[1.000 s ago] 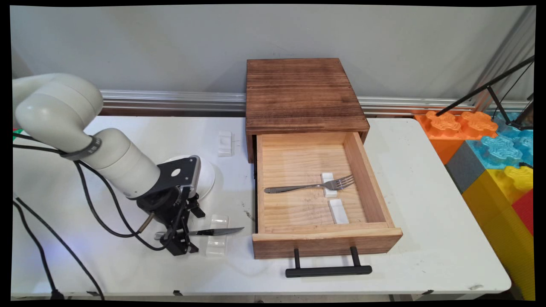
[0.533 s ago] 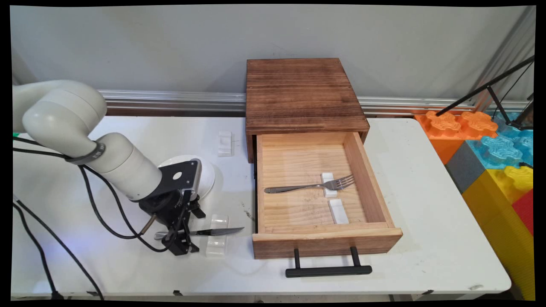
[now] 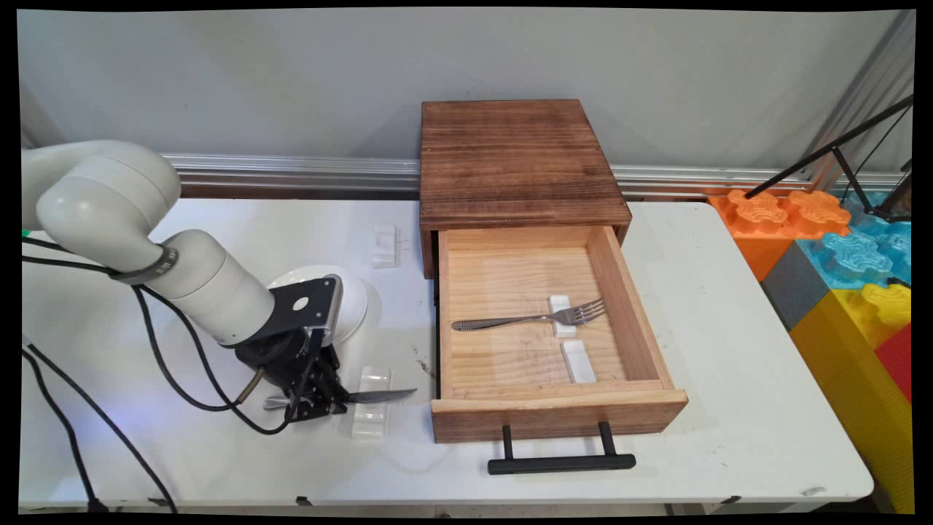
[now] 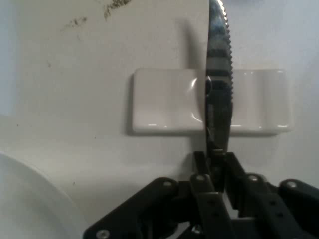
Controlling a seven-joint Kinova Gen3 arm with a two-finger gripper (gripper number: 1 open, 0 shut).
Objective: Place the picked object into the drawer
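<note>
White table point(image 3: 729, 408) carries everything; landmark = the wooden drawer box point(image 3: 514, 157), w/ its drawer point(image 3: 627, 292) pulled fully out toward the near side.

1. Arm: comes in from the left of the box, wrist angled down to the tabletop just left of the drawer front.
2. Plate point(image 3: 358, 297): white, left of the drawer, partly hidden behind the wrist.
3. Fork point(image 3: 528, 319): inside the drawer, tines laid over one small white rest point(image 3: 561, 316); second rest point(image 3: 579, 362) beside it, nearer the drawer front, nothing on it.
4. Knife point(image 3: 379, 396): on the table left of the drawer front, blade across a white rest point(image 3: 372, 412), tip pointing at the drawer.
5. Gripper point(image 3: 318, 402): change vs. half a sec ago: fingers were spread either side of the knife handle, now drawn together on it. Hand view confirms: both fingers point(image 4: 203, 191) pinch the knife point(image 4: 219, 94) just behind the serrated blade, blade lying over its rest point(image 4: 164, 102). Knife position unchanged, not lifted.
6. Spare rest point(image 3: 384, 245): left of the box, nothing on it.

Read: grasp made; knife is held but hasn't left its rest.
</note>
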